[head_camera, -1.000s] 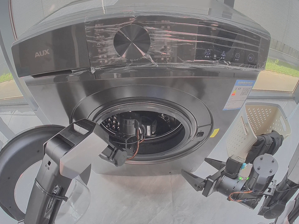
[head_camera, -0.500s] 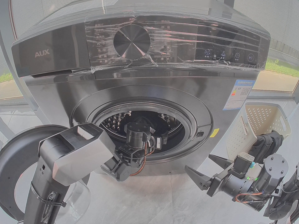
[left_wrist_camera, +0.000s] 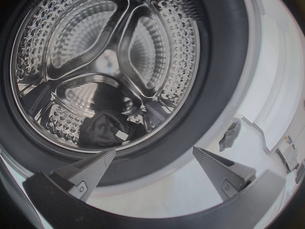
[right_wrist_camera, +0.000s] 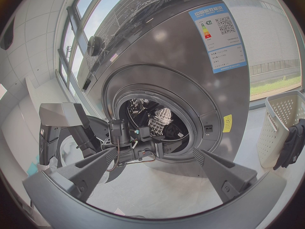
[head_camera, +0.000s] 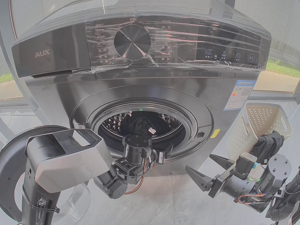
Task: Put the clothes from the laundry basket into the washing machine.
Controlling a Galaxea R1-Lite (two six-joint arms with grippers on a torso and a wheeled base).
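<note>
Progress, partial: one dark garment [head_camera: 142,124] lies inside the washing machine [head_camera: 140,78], a second garment [head_camera: 267,146] hangs on the laundry basket [head_camera: 265,116] at right; left tool [left_wrist_camera: 154,152], before the machine, and right tool [head_camera: 198,162], near the basket, both gape wide and empty.

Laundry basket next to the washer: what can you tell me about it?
The laundry basket is cream plastic, its walls pierced with rows of small holes, with a handle slot near the rim. It stands on the floor to the right of the washing machine. A dark garment hangs over its rim.
</note>
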